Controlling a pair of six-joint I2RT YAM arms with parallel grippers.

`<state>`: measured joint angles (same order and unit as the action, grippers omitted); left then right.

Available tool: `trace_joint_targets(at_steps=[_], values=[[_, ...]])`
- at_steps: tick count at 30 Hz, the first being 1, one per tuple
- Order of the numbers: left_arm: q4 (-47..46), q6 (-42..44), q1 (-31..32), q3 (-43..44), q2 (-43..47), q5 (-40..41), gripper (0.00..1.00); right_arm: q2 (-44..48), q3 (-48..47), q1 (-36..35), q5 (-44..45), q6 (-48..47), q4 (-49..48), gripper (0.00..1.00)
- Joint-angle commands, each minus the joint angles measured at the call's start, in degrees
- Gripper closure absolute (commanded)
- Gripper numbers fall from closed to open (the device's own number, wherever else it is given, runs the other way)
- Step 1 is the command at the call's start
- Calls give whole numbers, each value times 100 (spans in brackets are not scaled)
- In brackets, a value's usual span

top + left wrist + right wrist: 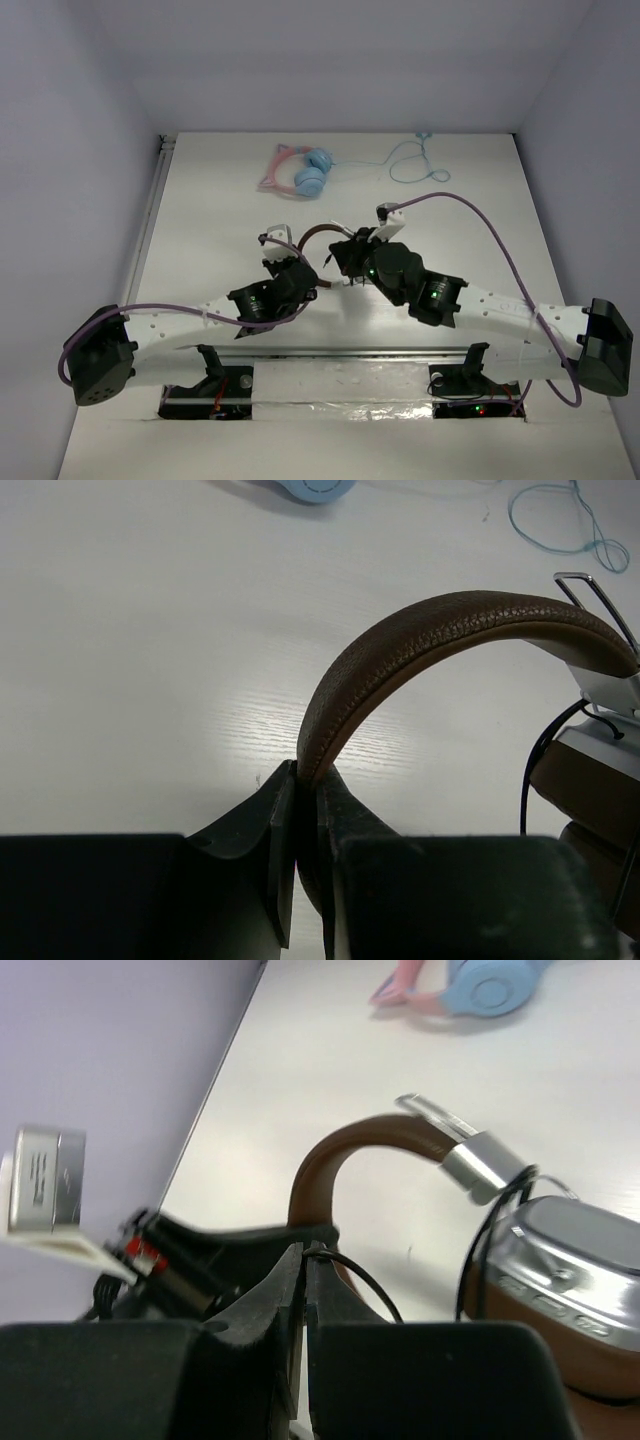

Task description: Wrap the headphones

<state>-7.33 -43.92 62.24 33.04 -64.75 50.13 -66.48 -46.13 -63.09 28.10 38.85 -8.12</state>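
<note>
The headphones [318, 236] sit mid-table between my two grippers. In the left wrist view my left gripper [305, 775] is shut on the middle of the brown headband [440, 630], which arches up and right to a silver ear cup [600, 695]. From above, the left gripper [300, 262] is at the band's left side. My right gripper [305, 1252] is shut on the thin black cable [365, 1280], just in front of the headband [330, 1160]. A silver ear cup [575, 1245] with a brown pad lies to its right. From above, the right gripper [352, 250] is beside the cups.
Pink cat-ear headphones [300, 172] with light blue cups lie at the far side of the table, their pale blue cable [410, 160] looping to the right. A rail [155, 200] runs along the table's left edge. Grey walls enclose the table.
</note>
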Motion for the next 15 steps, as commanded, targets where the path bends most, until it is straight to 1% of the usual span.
trace_joint_targets(at_steps=[1,2,5,9,15], values=[[90,-520,87,-17,165,-73,100,12,-72,-54,1196,543,-577,100],[161,-582,87,10,165,-73,100,-5,-54,-54,1485,684,-594,100],[364,-846,87,54,200,-135,100,-75,-10,-54,1838,1316,-612,100],[373,-934,87,62,279,-310,100,-321,-36,130,1884,2142,-726,100],[645,-1109,87,124,296,-390,100,-603,33,438,1779,2977,-1016,99]])
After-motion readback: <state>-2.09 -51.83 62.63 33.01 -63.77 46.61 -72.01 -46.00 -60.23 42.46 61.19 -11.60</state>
